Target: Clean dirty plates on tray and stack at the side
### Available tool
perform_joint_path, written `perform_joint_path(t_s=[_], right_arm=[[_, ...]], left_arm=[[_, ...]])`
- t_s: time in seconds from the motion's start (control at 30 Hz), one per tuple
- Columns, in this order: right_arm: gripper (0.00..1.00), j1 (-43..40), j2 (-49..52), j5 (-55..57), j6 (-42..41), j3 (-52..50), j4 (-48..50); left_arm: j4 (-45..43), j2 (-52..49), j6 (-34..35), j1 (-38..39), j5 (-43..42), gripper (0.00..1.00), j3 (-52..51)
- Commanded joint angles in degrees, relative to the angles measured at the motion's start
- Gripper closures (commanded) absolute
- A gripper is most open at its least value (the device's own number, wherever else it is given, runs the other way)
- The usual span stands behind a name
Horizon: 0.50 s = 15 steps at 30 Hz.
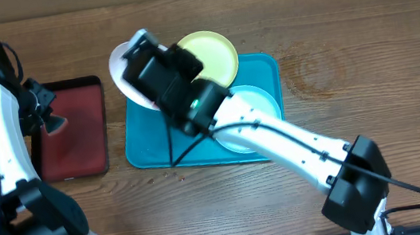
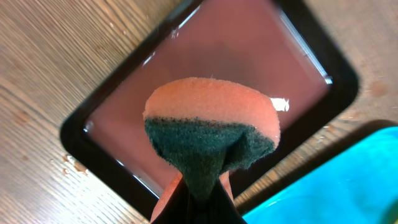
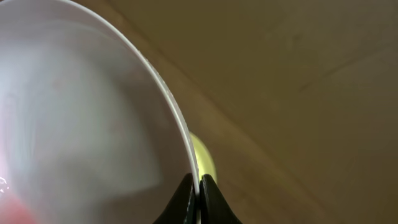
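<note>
Brown wood covers the whole table, and both arms work over its left half. The right gripper has its two fingers pinched tight on the thin rim of the round white plastic plate. That plate is lifted and tipped up on its side, above the far left corner of the big turquoise plastic tray. A faint red patch shows low on the plate's face in the right wrist view. Just past the fingers peeks the round yellow-green plastic plate. It lies flat at the far edge of the tray. The round pale mint plastic plate lies flat at the tray's right side, partly hidden under the right arm.

The left gripper is squeezed shut on a soft sponge. The sponge is orange on one side and dark green and rough on the other, and the fingers hold it by the green end. It hangs above the small dark red tray with a black rim, near the table's left edge, well apart from the white plate.

The white plate looks light and stiff, so a pinch on the rim should be enough to hold it. But the plastic is smooth and likely slippery, and a rim pinch may let it swing when pushed. The squashy sponge should rub gently, close to the pinched side. The other plates also look easiest to take by the rim.
</note>
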State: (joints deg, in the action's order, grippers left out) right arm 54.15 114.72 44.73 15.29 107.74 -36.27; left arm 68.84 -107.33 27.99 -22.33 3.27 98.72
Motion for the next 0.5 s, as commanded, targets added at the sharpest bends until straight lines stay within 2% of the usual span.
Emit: perform_joint_path(t_s=[0.0,0.33,0.47], right_arm=[[0.96,2.25,-1.05,11.56,11.13,1.2,3.04],[0.96,4.02,-1.05,24.06,28.74,1.2,18.84],[0.96,4.0,-1.03,24.59,28.22,1.18,20.13]], left_arm=[[0.26,-3.04,-2.32,-0.96,-3.34,0.96,-0.13],[0.31,-4.04,-2.32,-1.01,-3.32,0.96,-0.15],[0.37,-4.04,-2.32,-0.98,-3.34,0.96,-0.15]])
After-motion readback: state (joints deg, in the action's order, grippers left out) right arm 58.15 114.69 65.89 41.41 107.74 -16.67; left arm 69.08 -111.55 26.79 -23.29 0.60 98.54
